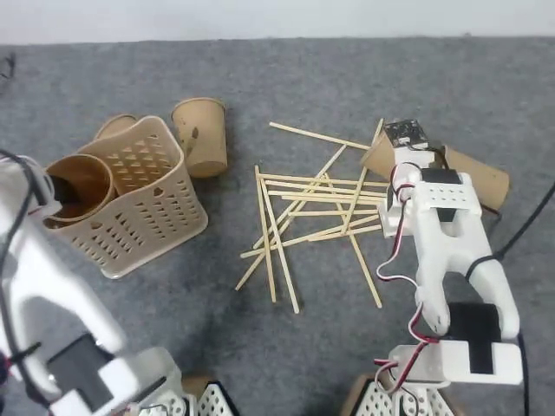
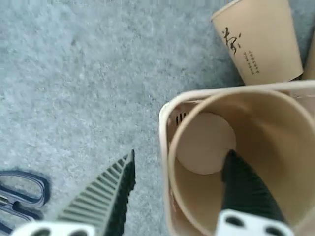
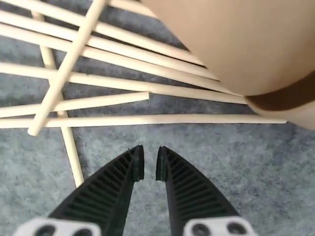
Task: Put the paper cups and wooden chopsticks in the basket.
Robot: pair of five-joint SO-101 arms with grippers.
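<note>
Basket [image 1: 152, 208] sat near the left edge of the grey tabletop [image 1: 260, 87], with a paper cup [image 1: 82, 182] sitting in its left end. The left gripper [image 2: 181, 153] was spread wide there, with one finger down inside that cup and the other outside the basket wall, so it wasn't squeezing anything. A second cup [image 1: 201, 134] lay just beside the basket's far right corner, and a third cup [image 1: 115, 126] peeked out from behind the basket. The wooden chopsticks [image 1: 303, 208] were in a crisscrossed heap around the middle of the tabletop. Right gripper [image 3: 148, 150] was clenched on nothing, tips low over the grey surface near the heap's right side — a fourth cup [image 1: 473, 178] lay on its side there toward the right edge, partly under that arm.
</note>
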